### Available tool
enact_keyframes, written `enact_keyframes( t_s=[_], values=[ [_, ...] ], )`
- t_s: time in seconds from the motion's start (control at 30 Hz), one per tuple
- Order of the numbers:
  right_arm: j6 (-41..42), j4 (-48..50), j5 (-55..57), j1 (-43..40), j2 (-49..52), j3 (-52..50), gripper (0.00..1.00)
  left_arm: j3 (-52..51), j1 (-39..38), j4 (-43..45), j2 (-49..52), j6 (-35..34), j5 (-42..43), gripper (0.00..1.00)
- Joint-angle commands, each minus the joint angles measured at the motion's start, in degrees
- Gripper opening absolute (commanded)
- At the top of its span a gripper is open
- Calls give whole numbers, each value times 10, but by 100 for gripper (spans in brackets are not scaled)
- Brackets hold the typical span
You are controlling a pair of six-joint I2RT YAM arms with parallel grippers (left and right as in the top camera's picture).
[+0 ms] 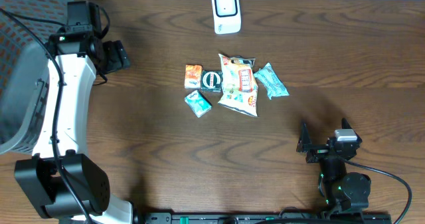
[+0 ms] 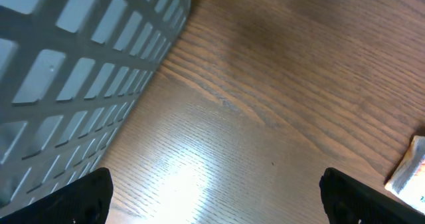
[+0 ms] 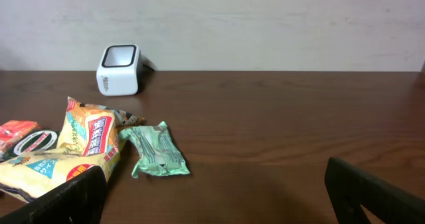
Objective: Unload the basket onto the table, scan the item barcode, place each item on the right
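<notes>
currently the left arm reaches far along the desk (image 1: 166, 151), its left fingers (image 2: 73, 201) wide apart and empty, with one grey basket (image 2: 73, 64) just beside them. the right arm sits folded low at the near edge, right fingers (image 3: 378, 197) spread too, holding nothing. open wood separates both from five snack packets (image 1: 238, 84), ahead-left of the right fingers. one white scanner (image 1: 226, 11) stands beyond.

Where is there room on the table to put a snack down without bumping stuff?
Bare wood lies between the snack pile and the left gripper, between the pile and the right gripper, and right of the white scanner. The crowded spot is the middle, where the pile itself sits below the scanner.
</notes>
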Motion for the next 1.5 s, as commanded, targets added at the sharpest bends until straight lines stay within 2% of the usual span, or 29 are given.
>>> enact_keyframes(
  t_s=[0.0, 0.77, 0.87, 1.0, 1.23, 1.47],
  values=[
    [2, -2, -2, -4, -3, -1, 99, -5, 3, -1, 6, 5, 3, 97],
    [2, -1, -2, -4, -3, -1, 99, -5, 3, 3, 6, 5, 4, 98],
    [46, 22, -39, -4, -3, -1, 99, -5, 3, 3, 6, 5, 4, 98],
    [60, 64, -68, -4, -3, -1, 99, -5, 3, 3, 6, 5, 4, 98],
    [60, 147, -39, -4, -3, -1, 99, -5, 3, 3, 6, 5, 4, 97],
    [60, 346, -47, -4, -3, -1, 99, -5, 3, 3, 6, 5, 4, 98]
  ],
)
